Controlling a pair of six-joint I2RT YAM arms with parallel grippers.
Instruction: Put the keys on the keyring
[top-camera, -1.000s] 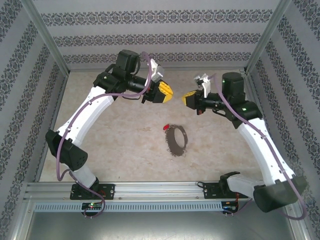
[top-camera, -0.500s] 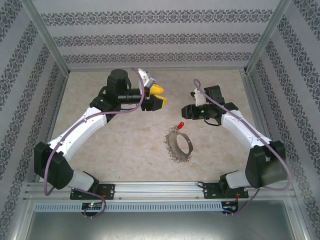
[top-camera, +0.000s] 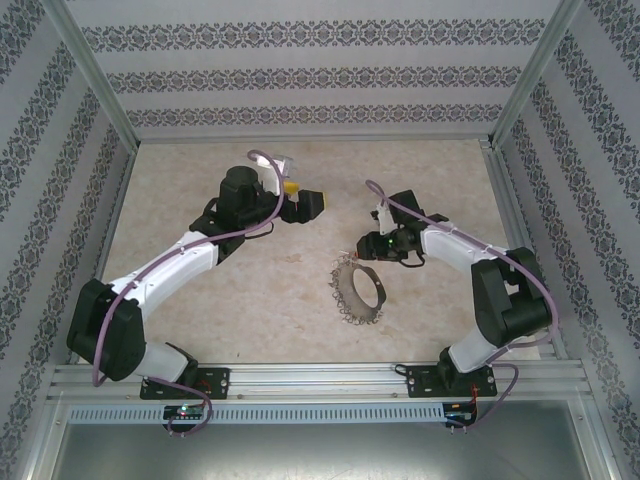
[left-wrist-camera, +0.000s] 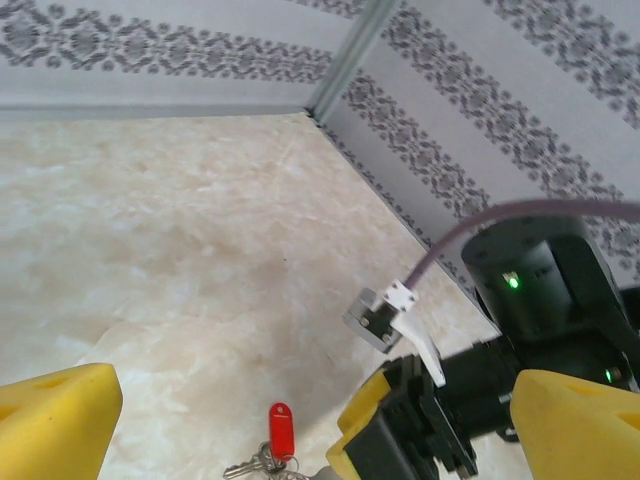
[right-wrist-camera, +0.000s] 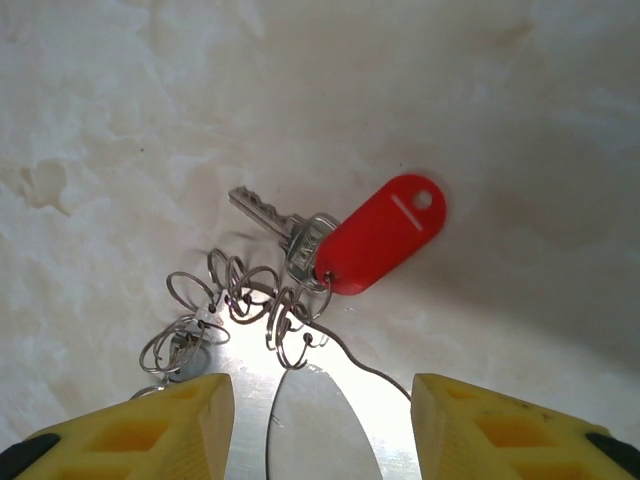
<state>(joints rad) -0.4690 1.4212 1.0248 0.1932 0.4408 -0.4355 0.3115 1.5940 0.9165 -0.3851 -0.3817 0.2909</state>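
Since the light, likely slippery red-tagged key (right-wrist-camera: 380, 235) lies flat on the desk (right-wrist-camera: 150, 100) against the keyring (top-camera: 347, 297) fringe, we judge its stiff tag the best hold for the half-open, empty right gripper (right-wrist-camera: 320, 410) above it, the left gripper (top-camera: 302, 196) gaping empty.

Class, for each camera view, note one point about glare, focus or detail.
Right wrist: white glare on the table below the sharp key. Left wrist: near yellow fingers look slightly soft. Top: even light; small rings on the keyring too fine to resolve.
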